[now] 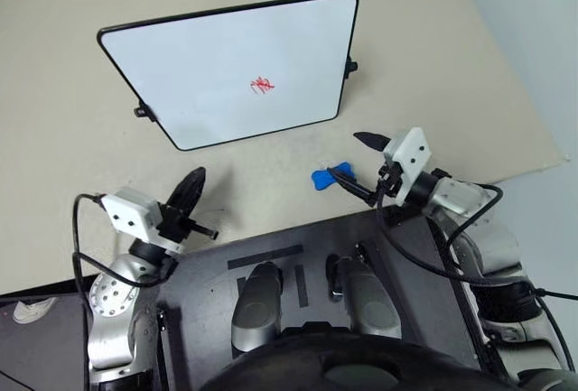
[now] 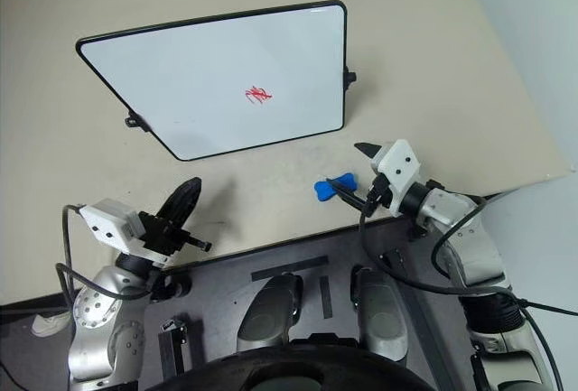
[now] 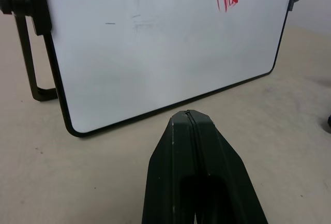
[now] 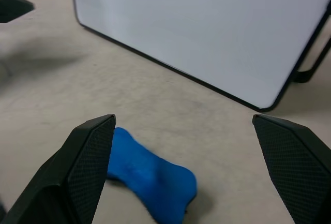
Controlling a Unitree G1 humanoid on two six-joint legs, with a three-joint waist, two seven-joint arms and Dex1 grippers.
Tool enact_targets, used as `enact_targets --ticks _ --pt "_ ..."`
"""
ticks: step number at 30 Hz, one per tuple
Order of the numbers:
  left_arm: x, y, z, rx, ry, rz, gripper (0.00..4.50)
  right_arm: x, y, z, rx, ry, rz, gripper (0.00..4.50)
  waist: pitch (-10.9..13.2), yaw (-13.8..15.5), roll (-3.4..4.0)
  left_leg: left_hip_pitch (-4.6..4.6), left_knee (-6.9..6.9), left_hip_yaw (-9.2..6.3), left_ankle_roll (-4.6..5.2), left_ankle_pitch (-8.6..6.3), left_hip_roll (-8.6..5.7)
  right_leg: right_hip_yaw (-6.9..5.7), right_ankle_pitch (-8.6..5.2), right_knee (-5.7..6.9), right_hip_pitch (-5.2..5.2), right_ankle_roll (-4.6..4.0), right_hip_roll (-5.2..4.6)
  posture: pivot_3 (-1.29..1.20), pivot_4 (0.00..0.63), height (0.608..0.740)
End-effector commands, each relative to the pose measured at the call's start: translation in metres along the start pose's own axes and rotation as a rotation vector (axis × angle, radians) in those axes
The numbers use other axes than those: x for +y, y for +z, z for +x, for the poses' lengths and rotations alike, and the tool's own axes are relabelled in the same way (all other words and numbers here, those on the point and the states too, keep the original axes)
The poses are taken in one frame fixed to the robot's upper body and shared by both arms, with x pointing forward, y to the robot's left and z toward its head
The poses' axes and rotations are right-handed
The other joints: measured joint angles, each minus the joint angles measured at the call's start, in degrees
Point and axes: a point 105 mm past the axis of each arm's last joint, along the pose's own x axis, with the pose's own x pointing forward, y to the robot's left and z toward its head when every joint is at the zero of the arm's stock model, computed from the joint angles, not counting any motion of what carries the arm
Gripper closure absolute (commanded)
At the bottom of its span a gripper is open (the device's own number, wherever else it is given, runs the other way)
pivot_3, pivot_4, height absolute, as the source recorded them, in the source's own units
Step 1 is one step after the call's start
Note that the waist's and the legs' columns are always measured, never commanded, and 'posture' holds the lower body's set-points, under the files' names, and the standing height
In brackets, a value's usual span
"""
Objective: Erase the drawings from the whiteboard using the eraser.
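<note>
A: Where is the eraser [image 1: 330, 177] found?
B: On the tabletop [image 1: 72, 138], near the whiteboard [image 1: 208, 66], between the spread fingers of the right end effector [image 1: 361, 170].
A: And the left end effector [image 1: 191, 190]?
B: Pressed together; the drawings [image 1: 262, 86] are unerased.

My board [image 1: 217, 66] looks smooth and glossy white, thin black frame. Eraser [image 4: 150, 175] looks like smooth matt blue plastic. My fingers [image 4: 88, 167] have finely textured black pads; table [image 1: 433, 66] is matt beige.
</note>
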Motion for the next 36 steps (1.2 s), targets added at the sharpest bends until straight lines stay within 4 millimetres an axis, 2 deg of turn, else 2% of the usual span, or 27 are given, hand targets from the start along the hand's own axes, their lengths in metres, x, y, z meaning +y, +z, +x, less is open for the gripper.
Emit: enact_targets --ticks 1,7,17,36 --pt "-0.012 0.008 0.006 -0.035 -0.036 0.002 4.50 0.012 0.008 -0.005 0.003 0.083 -0.029 0.03 0.0 0.0 0.00 0.02 0.00 0.01 0.00 0.00 -0.01 0.00 -0.01 -0.01 0.03 0.01 0.00 0.00 0.150 0.740" --pt "-0.016 0.005 0.017 -0.047 -0.051 -0.017 4.50 0.022 0.001 -0.003 0.078 0.223 -0.103 0.03 0.0 0.0 -0.07 0.12 0.04 0.06 0.00 0.04 -0.03 0.01 -0.16 0.03 0.12 0.26 0.00 0.00 0.150 0.740" --pt "-0.017 -0.002 0.020 -0.057 -0.047 -0.028 4.50 0.020 -0.012 0.000 0.132 0.329 -0.105 0.03 0.0 0.0 -0.13 0.17 0.04 0.07 0.03 0.05 -0.03 0.01 -0.05 0.06 0.18 0.04 0.00 0.00 0.150 0.740" --pt "-0.012 -0.021 0.009 -0.060 -0.037 -0.030 4.50 0.009 -0.022 0.013 0.137 0.350 -0.104 0.03 0.0 0.0 -0.15 0.33 0.04 0.09 0.04 0.07 -0.04 0.07 -0.10 0.33 0.19 -0.01 -0.01 0.00 0.150 0.740"
